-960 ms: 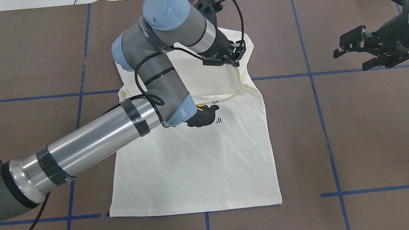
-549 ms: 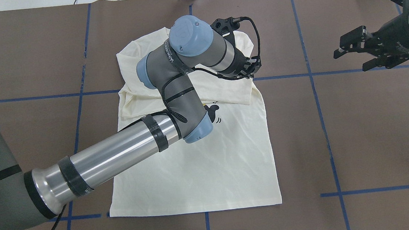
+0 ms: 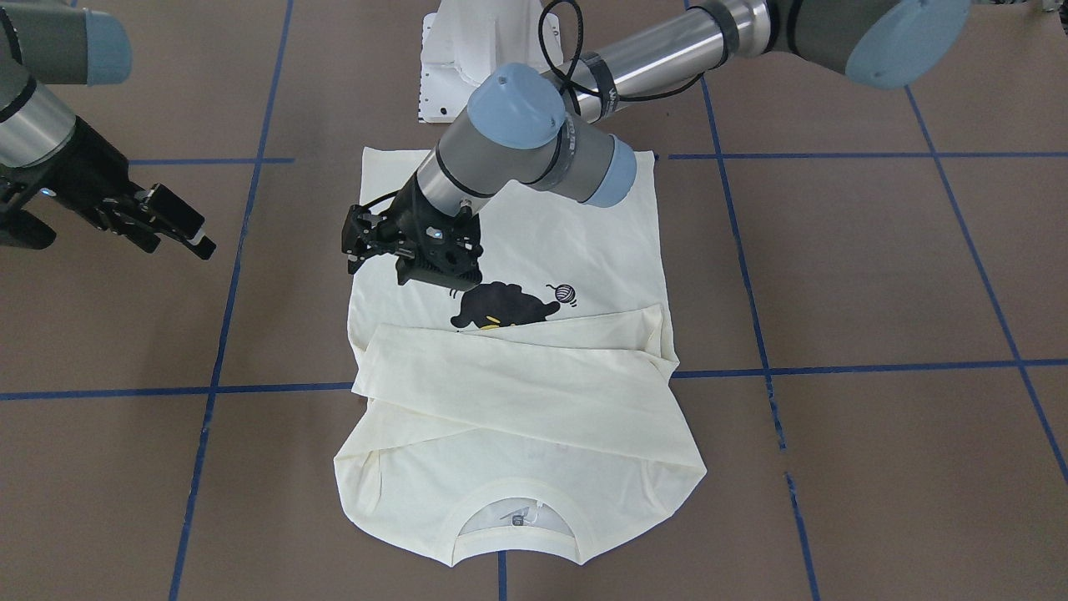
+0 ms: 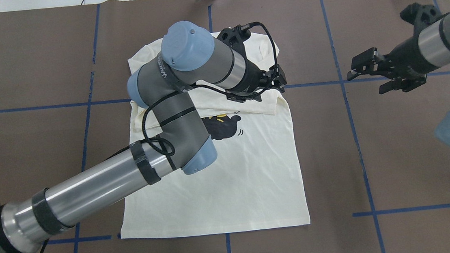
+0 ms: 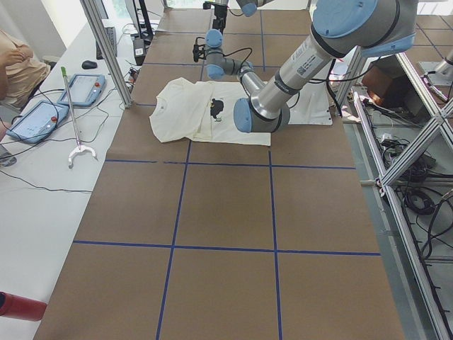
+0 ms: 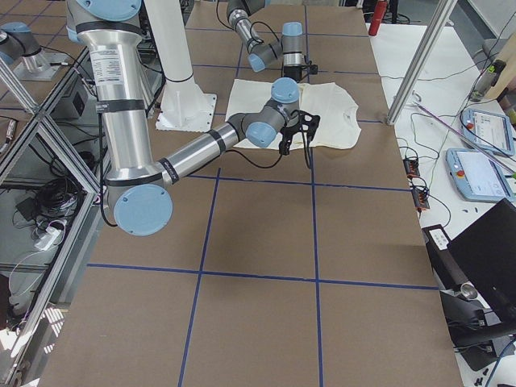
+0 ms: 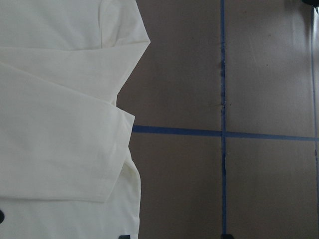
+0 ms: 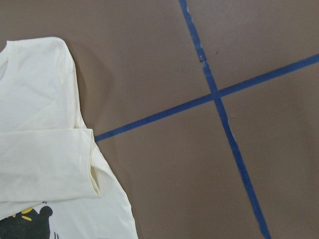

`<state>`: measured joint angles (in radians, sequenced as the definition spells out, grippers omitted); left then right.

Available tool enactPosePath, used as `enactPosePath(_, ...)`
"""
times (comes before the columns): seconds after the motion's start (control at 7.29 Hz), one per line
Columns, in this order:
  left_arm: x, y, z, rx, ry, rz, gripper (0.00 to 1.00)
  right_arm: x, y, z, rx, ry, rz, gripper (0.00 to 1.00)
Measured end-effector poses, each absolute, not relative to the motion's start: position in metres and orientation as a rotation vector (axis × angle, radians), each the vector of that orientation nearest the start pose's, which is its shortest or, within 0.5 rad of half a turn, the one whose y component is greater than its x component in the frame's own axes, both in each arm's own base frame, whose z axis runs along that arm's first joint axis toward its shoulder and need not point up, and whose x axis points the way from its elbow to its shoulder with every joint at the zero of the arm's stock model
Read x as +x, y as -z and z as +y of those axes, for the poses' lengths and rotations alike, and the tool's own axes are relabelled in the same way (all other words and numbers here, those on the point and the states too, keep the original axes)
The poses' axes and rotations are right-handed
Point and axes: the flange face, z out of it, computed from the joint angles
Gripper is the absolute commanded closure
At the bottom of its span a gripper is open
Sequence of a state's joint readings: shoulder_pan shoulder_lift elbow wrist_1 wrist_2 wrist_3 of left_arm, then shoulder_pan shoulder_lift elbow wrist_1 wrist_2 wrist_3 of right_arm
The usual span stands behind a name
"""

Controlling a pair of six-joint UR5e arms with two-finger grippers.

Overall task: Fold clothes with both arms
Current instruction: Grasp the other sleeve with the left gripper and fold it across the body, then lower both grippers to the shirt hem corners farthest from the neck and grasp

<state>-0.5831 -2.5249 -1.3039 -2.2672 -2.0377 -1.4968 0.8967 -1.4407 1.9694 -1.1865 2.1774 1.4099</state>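
Note:
The cream long-sleeved T-shirt (image 4: 246,181) lies flat, print up, its black cat (image 4: 225,126) partly showing. A sleeve lies folded across the chest (image 3: 517,376), and the ribbed neck (image 3: 517,501) is at the far end from me. My left gripper (image 4: 279,82) hovers over the shirt's right edge by the folded sleeve's cuff (image 7: 107,149), open and empty; it also shows in the front view (image 3: 357,242). My right gripper (image 4: 367,79) is open and empty above bare table to the shirt's right. It also shows in the front view (image 3: 179,242).
Brown table cover with blue tape lines (image 4: 348,91). The white pedestal base (image 3: 476,50) stands at the near edge behind the shirt's hem. Teach pendants (image 5: 39,120) and a grabber stick lie on the white side table beyond the far edge.
My left gripper carried the sleeve to the right across the chest, let it go, and now hovers over the cuff. My right gripper moved left, nearer the shirt.

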Motion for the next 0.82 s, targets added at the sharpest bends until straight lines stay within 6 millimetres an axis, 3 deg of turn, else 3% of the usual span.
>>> enactPosePath(0.14,0.548,-0.105,-0.477,0.058,0.114,1.371,0.33,-0.309,-0.346,-0.421,-0.051,-0.438,-1.035,0.05)
enactPosePath(0.41,0.47,-0.163,-0.445,0.099,0.075,1.286,0.33,-0.403,-0.321,-0.325,-0.036,-0.522,-0.993,0.06)
enactPosePath(0.55,0.444,-0.184,-0.432,0.121,0.049,1.255,0.33,-0.433,-0.313,-0.278,-0.034,-0.559,-0.968,0.07)
enactPosePath(0.82,0.425,-0.204,-0.427,0.13,0.05,1.223,0.3,-0.473,-0.312,-0.205,-0.043,-0.647,-0.942,0.11)
